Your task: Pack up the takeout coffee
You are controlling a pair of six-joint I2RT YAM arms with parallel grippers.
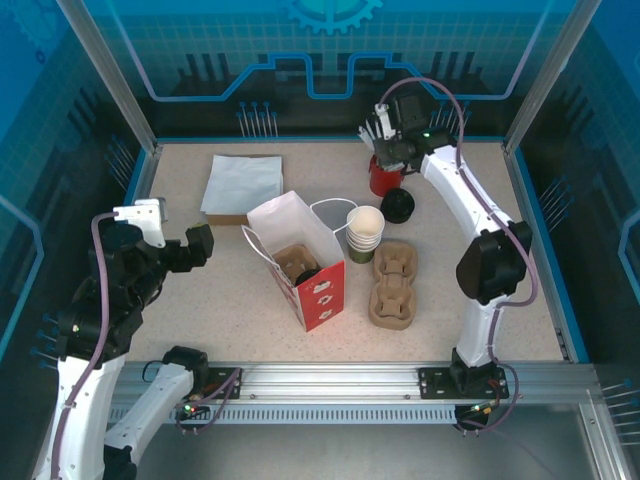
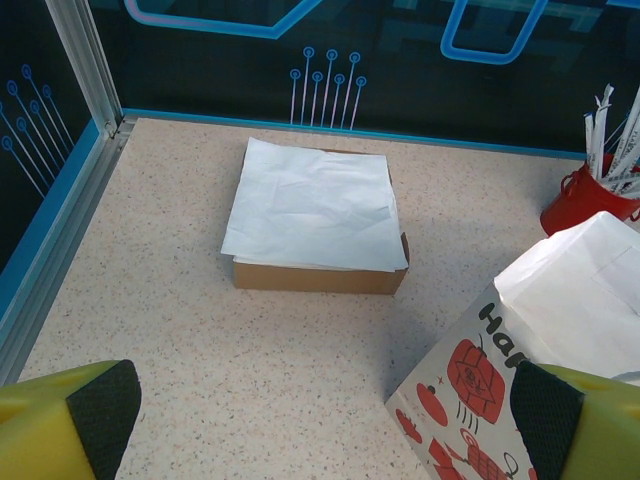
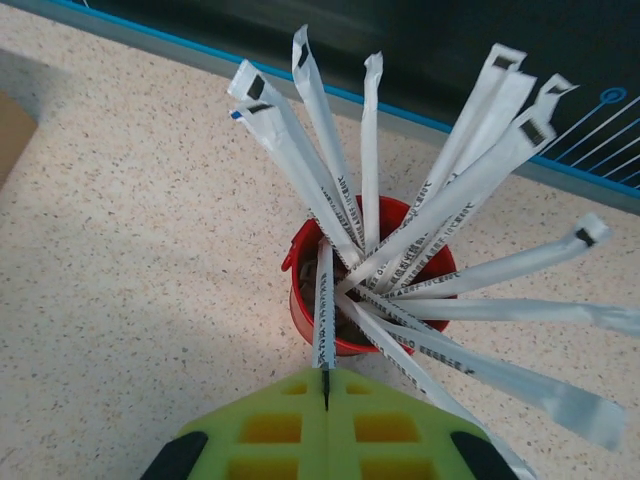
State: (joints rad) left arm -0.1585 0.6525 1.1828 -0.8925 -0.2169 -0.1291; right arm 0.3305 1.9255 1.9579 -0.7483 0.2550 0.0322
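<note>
Two arms are on the tabletop (image 1: 200,310), the left at 9 o'clock and the right at 1 o'clock. The left gripper (image 1: 198,245) hangs above bare surface. In the wrist view its fingers (image 2: 95,405) are spread wide with nothing between them, and the gripper (image 2: 325,405) faces the box (image 2: 315,276) and the napkins (image 2: 310,205) lying on it.

The right gripper (image 1: 385,152) is over the red straw cup (image 1: 382,178). In its wrist view the gripper (image 3: 326,385) has its fingers (image 3: 270,430) pressed together on one straw (image 3: 322,300), whose lower end runs into the seam between them. The other straws (image 3: 470,175) fan out of the straw cup (image 3: 305,290). A black lid (image 1: 398,205) sits just beside that cup at 5 o'clock.

The bag (image 1: 322,295) stands open at the centre, with the box at its 11 o'clock. Inside it is a packed carrier (image 1: 290,260). The coffee cup (image 1: 309,272) seems to be the dark-topped round thing at that carrier's 4 o'clock, though it is too small to be sure.

The stack (image 1: 364,232) of cups stands just beside the bag at 2 o'clock. Spare carriers (image 1: 393,290) lie flat at the stack's 5 o'clock, near it.
</note>
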